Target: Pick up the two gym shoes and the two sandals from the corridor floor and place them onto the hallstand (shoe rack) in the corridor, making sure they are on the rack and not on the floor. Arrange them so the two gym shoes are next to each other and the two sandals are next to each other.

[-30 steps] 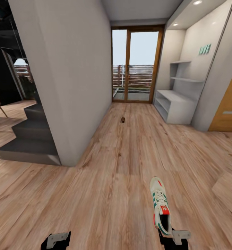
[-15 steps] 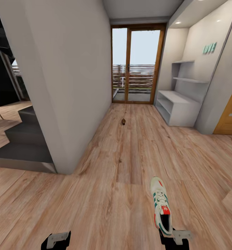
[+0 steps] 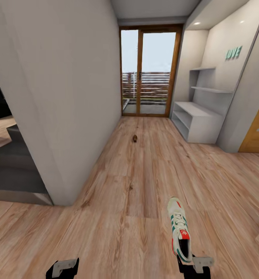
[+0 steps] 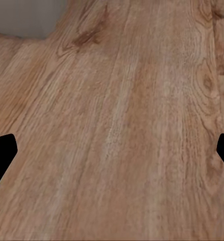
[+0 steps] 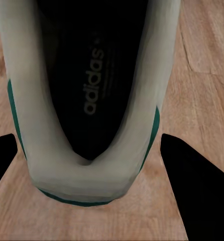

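My right pincer [image 3: 192,267] is black and grey. The gym shoe [image 3: 179,229] I carry is white with green stripes, a red-orange tag and a dark inside. The corridor floor [image 3: 117,217] is light brown wood-grain; the hallstand [image 3: 197,120] pale grey.

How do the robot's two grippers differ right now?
The right gripper sits at the heel of a white gym shoe, its fingers either side of the heel in the right wrist view; the left gripper carries nothing. The left one's fingers stand wide apart over bare corridor floor. Both look alike: black with pale grey plates, low and pointing forward.
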